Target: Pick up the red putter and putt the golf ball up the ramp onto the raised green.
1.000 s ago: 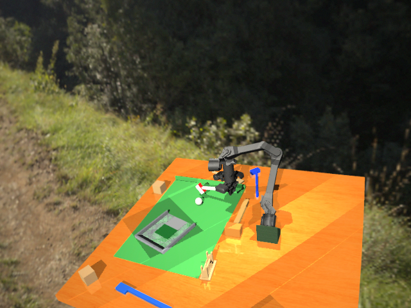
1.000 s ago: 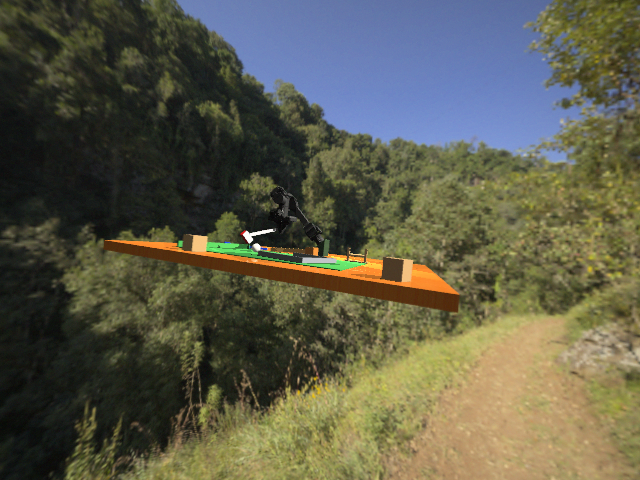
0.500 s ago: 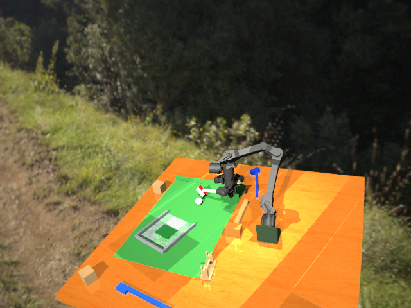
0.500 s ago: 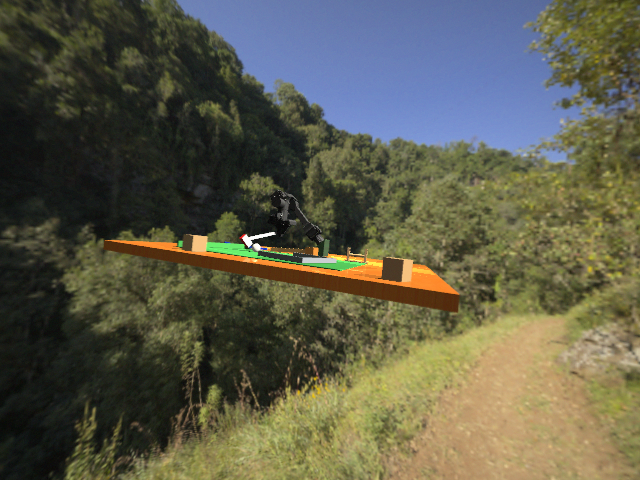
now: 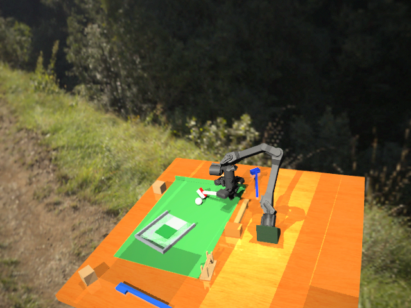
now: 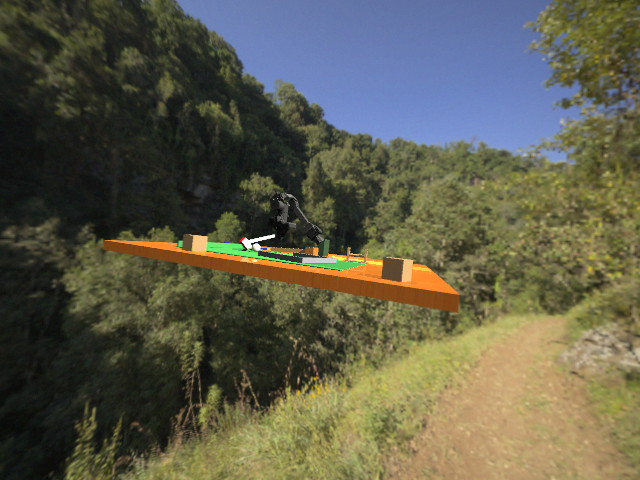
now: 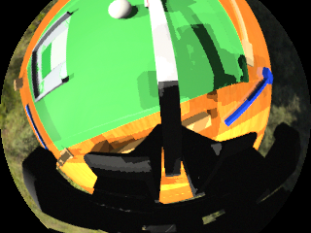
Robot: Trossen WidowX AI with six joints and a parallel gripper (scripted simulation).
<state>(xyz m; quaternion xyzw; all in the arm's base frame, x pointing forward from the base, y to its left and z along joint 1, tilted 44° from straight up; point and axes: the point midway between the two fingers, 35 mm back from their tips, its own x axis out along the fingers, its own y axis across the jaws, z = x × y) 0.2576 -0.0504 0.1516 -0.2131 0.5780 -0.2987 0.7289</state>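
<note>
My gripper (image 5: pixel 228 194) (image 6: pixel 279 230) (image 7: pixel 166 126) is shut on the black grip of the putter, above the mat's far right part in the top view. The putter's white shaft (image 5: pixel 209 192) (image 6: pixel 262 239) (image 7: pixel 163 49) slopes down to its red-and-white head (image 5: pixel 201 192) (image 6: pixel 244 242). The white golf ball (image 5: pixel 198 201) (image 6: pixel 255 247) (image 7: pixel 120 9) lies on the green mat (image 5: pixel 185 209) (image 7: pixel 107 58). The head is close behind the ball, on the side away from the ramp; contact is unclear. The white ramp (image 5: pixel 176 222) (image 7: pixel 59 54) leads to the raised green (image 5: pixel 167 231) (image 7: pixel 46 61), framed by grey walls.
One blue club (image 5: pixel 257 185) (image 7: pixel 248 101) lies near the arm; another blue club (image 5: pixel 142 294) (image 7: pixel 36 127) lies at the near edge. A wooden rack (image 5: pixel 207 267) (image 7: pixel 64 157), a long wooden bar (image 5: pixel 241 212) and wooden blocks (image 5: pixel 159 187) (image 6: pixel 194 242) stand around the mat.
</note>
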